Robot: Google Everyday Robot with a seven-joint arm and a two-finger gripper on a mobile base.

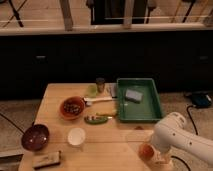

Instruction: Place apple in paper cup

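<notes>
The apple (pixel 145 150) is a small red-orange fruit at the front right of the wooden table (pixel 115 145). My gripper (pixel 153 155) is right at the apple, on its right side, under the white arm housing (pixel 177 136) that comes in from the right. The paper cup (pixel 76 136) stands upright and empty at the front middle-left of the table, well to the left of the apple and gripper.
An orange bowl with dark contents (pixel 72 107) sits behind the cup. A maroon bowl (pixel 35 137) and a small box (pixel 46 160) are at the front left. A green tray (pixel 145 110) holding a grey sponge (pixel 133 95) is at the back right. A green item (pixel 97 119), a white utensil (pixel 100 101) and a dark can (pixel 100 84) lie mid-table.
</notes>
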